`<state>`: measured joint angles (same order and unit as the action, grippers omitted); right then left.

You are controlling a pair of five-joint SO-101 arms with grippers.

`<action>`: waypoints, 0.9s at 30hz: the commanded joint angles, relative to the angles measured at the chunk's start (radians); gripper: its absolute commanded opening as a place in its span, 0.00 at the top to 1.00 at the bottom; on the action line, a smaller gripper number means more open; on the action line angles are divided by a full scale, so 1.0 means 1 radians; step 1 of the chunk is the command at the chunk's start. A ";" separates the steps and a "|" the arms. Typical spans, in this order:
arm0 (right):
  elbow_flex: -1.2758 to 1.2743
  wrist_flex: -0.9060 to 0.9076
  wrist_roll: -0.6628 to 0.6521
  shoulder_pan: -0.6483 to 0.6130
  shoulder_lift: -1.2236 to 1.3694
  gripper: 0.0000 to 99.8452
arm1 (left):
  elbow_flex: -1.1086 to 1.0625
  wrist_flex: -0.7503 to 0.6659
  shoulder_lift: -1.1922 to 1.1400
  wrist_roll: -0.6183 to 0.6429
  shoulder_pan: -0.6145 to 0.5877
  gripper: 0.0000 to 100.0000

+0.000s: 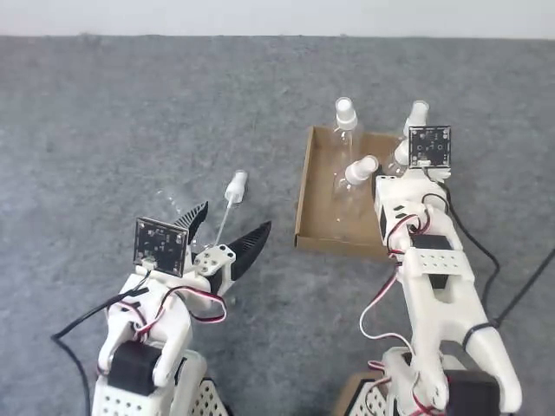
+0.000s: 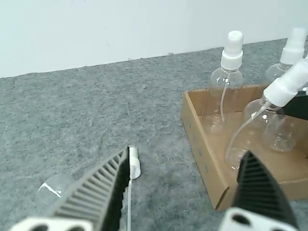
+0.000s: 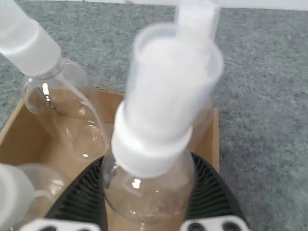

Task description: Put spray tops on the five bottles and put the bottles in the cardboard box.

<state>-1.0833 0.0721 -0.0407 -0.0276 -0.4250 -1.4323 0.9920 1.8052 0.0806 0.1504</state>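
Cardboard box (image 1: 303, 186) nearly stocked, 1 bottle to go.
Right jaws clamped round a capped bottle (image 3: 149, 192) low over the box, for setting down; left jaws wide open, empty, above the loose spray top (image 1: 235, 185) beside the uncapped bottle (image 2: 54, 186), ready to grasp.

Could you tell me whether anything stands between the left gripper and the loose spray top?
Nothing visible does: the spray top lies just ahead of the open left gripper, its tube running back between the jaws.
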 commanded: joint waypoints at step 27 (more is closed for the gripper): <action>0.040 0.031 0.005 0.001 -0.010 0.83 | 0.007 -0.021 0.015 0.008 -0.002 0.67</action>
<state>-1.0833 0.1043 -0.0391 -0.0276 -0.4235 -1.4323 0.9920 1.8052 0.0806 0.1504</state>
